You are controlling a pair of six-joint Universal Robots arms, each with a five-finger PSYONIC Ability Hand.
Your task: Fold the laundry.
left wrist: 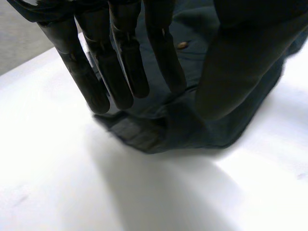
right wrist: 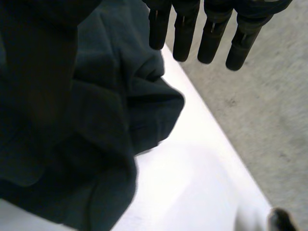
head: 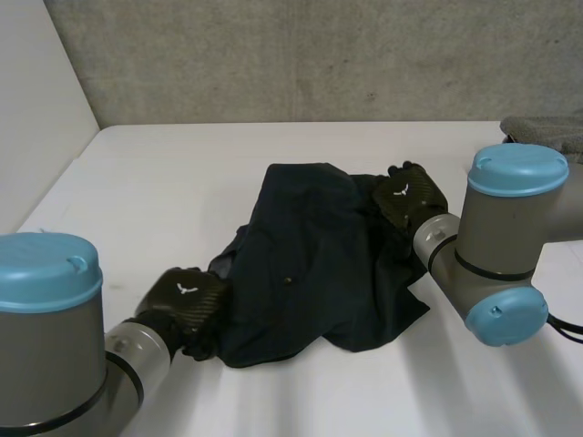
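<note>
The left hand (head: 187,300) and right hand (head: 407,198), fingers straight and unclenched, are hovering at opposite edges of the crumpled dark-navy garment (head: 310,264), probably to spread it.

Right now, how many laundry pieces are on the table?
2: a dark garment crumpled at centre; a grey cloth at far right. More may lie beneath.

Soft, diffuse light from above and the 12 o'clock side. The white bench (head: 164,191) is bright, close to glare at 6 o'clock in the head view. The dark garment (head: 310,264) reads nearly black, folds faint, with a soft shadow along its 5 o'clock edge. The grey wall (head: 319,55) is dimmer, evenly lit.
</note>
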